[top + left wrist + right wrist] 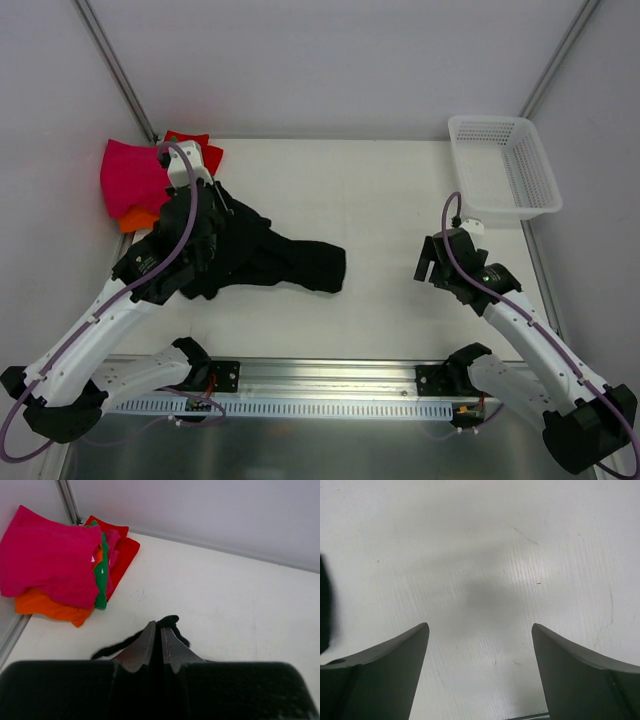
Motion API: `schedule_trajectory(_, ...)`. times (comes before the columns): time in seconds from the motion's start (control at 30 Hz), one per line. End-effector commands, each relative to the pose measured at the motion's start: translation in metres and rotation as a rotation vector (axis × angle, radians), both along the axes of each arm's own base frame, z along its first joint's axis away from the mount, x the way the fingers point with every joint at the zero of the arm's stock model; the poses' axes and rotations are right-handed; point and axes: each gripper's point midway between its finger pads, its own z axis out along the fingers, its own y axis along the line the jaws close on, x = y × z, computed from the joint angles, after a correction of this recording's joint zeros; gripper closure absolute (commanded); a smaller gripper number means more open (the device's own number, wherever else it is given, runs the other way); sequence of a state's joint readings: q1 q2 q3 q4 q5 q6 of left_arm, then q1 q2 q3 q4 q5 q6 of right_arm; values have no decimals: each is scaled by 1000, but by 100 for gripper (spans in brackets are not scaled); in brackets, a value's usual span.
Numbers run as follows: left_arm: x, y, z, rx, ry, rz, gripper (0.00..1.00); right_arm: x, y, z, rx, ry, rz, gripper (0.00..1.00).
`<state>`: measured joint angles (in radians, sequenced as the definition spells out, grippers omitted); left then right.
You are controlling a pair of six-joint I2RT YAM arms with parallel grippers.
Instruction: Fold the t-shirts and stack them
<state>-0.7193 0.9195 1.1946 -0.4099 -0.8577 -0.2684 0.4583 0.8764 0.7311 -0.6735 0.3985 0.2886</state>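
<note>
Bench: the flat white bench [380, 200] carries everything, and the broad middle is where a shirt could be spread for folding.

Shirt in hand: the large plain black cloth t-shirt [290, 260] lies crumpled from about nine o'clock toward the centre. It is bunched under the left arm with one end trailing toward three o'clock. It is not yet flat or folded.

Stack: the folded shirts sit in the ten o'clock corner, pushed against the wall, probably to keep the folding area free. The magenta-pink folded cloth shirt [47, 555] is on top and the orange folded cloth shirt [47, 607] is under it. A green cloth edge [102, 575] shows between them, and the red folded cloth shirt [120, 555] pokes out behind.

Basket: the white plastic mesh basket [490, 212] stands at two o'clock, well apart from the shirts.

Left fingers: the left fingers [145, 647] are clenched together on a pinch of the black cloth t-shirt, likely to drag or lift that edge so the cloth opens out.

Right fingers: the right fingers [385, 670] are spread wide and grasp nothing, hanging over bare bench near four o'clock. A black cloth edge shows at the left margin of that wrist view, so they look ready to reach for the trailing end.
</note>
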Motion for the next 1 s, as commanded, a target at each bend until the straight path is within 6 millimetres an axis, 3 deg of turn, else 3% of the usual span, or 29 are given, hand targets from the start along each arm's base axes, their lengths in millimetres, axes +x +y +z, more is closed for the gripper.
schedule_trajectory(0.0,0,10,15,26,-22,38,100,-4,-12,3,-50,9,-35,11)
schedule_trajectory(0.13,2,4,17,25,-20,12,100,3,-3,9,-10,-8,-22,10)
schedule_trajectory(0.4,11,-23,23,29,2,-111,100,35,63,29,234,-74,164,10)
schedule_trajectory(0.5,14,-52,39,17,-1,-260,100,44,75,34,257,-63,186,10)
schedule_trajectory(0.53,15,-81,38,10,21,-391,100,47,76,31,249,-50,183,10)
schedule_trajectory(0.57,14,-96,42,3,31,-462,100,49,76,31,245,-49,180,10)
schedule_trajectory(0.6,8,-105,61,2,9,-526,100,50,75,32,239,-49,179,10)
schedule_trajectory(0.63,11,-117,60,17,22,-549,100,51,73,31,228,-48,174,10)
schedule_trajectory(0.67,2,-127,85,51,-32,-574,100,51,72,30,219,-50,169,9)
schedule_trajectory(0.77,-6,-157,113,101,-82,-645,100,50,64,27,191,-54,155,9)
schedule_trajectory(0.8,-14,-156,144,65,-132,-671,100,49,63,25,182,-53,157,9)
schedule_trajectory(0.83,-9,-165,147,67,-127,-681,100,49,61,25,178,-55,153,9)
schedule_trajectory(0.87,-14,-160,178,58,-192,-689,100,48,61,26,177,-56,154,9)
schedule_trajectory(0.9,-12,-168,178,72,-176,-712,100,48,61,26,175,-60,156,9)
schedule_trajectory(0.97,-30,-174,205,51,-243,-800,100,48,59,27,172,-64,152,9)
